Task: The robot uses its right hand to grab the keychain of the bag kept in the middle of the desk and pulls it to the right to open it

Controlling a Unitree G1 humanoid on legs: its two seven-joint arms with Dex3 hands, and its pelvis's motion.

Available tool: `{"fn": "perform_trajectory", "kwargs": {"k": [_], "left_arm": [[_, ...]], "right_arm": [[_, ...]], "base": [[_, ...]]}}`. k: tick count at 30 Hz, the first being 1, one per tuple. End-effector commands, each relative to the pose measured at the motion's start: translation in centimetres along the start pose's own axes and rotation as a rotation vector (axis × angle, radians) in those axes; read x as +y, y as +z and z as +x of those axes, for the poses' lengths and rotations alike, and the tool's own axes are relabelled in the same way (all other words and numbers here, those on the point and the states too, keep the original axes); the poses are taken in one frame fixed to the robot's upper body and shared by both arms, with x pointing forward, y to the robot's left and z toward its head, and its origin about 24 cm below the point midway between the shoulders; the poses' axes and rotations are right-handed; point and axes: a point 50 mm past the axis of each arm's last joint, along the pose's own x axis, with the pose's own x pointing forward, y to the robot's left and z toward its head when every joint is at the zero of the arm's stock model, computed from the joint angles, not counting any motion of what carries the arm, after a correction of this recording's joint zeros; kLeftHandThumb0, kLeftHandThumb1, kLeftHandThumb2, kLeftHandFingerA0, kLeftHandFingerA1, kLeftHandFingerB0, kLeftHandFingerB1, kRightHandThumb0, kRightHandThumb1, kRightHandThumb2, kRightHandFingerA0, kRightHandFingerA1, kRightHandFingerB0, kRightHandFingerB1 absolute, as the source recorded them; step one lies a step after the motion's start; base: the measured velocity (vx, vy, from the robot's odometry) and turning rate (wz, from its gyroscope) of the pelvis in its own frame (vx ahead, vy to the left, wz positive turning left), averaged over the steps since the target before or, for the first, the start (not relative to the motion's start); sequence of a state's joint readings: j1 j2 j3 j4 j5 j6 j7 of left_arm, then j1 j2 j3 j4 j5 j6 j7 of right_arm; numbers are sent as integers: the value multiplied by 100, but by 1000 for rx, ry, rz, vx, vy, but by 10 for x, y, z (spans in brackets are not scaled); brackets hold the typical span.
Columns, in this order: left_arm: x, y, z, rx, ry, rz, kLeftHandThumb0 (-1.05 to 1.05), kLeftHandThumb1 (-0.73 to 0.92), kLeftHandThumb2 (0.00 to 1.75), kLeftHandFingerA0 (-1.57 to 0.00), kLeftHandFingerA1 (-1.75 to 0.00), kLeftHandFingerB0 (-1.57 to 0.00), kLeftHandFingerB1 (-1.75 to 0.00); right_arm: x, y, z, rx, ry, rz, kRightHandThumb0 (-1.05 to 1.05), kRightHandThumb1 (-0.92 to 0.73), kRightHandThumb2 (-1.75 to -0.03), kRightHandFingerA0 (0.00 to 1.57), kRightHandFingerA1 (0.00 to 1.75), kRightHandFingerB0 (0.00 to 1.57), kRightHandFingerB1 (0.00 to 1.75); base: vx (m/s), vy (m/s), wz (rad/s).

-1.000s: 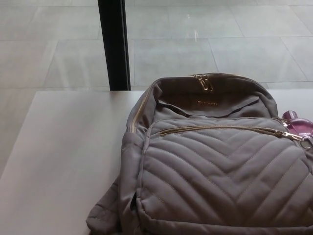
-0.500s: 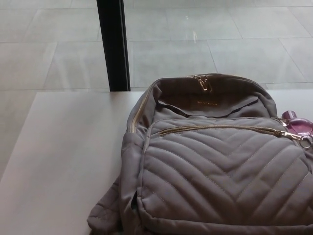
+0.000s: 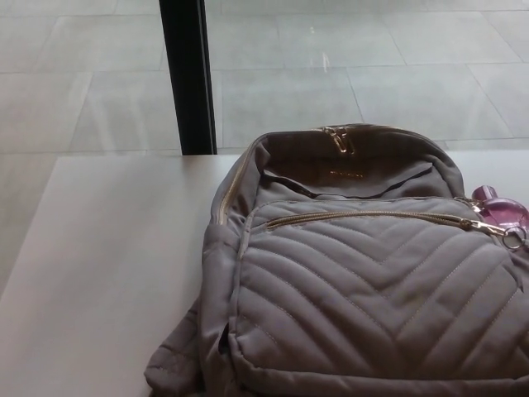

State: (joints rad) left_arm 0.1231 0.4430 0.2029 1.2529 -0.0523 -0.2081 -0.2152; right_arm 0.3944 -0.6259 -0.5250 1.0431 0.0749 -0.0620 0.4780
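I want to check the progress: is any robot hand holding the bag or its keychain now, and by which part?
Nothing is held. No robot hand is in view; the pink keychain hangs untouched on the bag.

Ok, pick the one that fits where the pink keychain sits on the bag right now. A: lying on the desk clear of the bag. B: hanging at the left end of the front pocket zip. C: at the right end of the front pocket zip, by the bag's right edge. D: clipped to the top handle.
C: the pink keychain hangs at the right end of the gold front zip on the grey bag.
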Motion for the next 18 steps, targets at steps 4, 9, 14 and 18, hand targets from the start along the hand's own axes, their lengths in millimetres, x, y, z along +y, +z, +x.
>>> {"fn": "perform_trajectory", "kwargs": {"k": [4, 9, 14, 18], "left_arm": [[10, 4, -1, 10, 2, 19, -82, 92, 76, -63, -49, -42, -43], [10, 6, 0, 6, 3, 6, -85, 92, 74, -63, -50, -40, -41], [11, 3, -1, 10, -2, 22, -90, 82, 90, -63, -56, -41, -47], [11, 3, -2, 5, -4, 36, -83, 92, 78, -67, -50, -44, -42]], "right_arm": [[-3, 9, -1, -40, 3, -102, -60, -69, -61, 65, 67, 29, 37], [-3, 9, -1, -44, 22, -114, -69, -57, -90, 62, 72, 24, 49], [-2, 8, -2, -36, 31, -155, -60, -67, -60, 64, 63, 36, 39], [0, 7, 0, -23, 34, -163, -61, -66, -60, 66, 65, 49, 39]], "base": [[0, 0, 0], [0, 0, 0], [0, 0, 0], [0, 0, 0]]}}
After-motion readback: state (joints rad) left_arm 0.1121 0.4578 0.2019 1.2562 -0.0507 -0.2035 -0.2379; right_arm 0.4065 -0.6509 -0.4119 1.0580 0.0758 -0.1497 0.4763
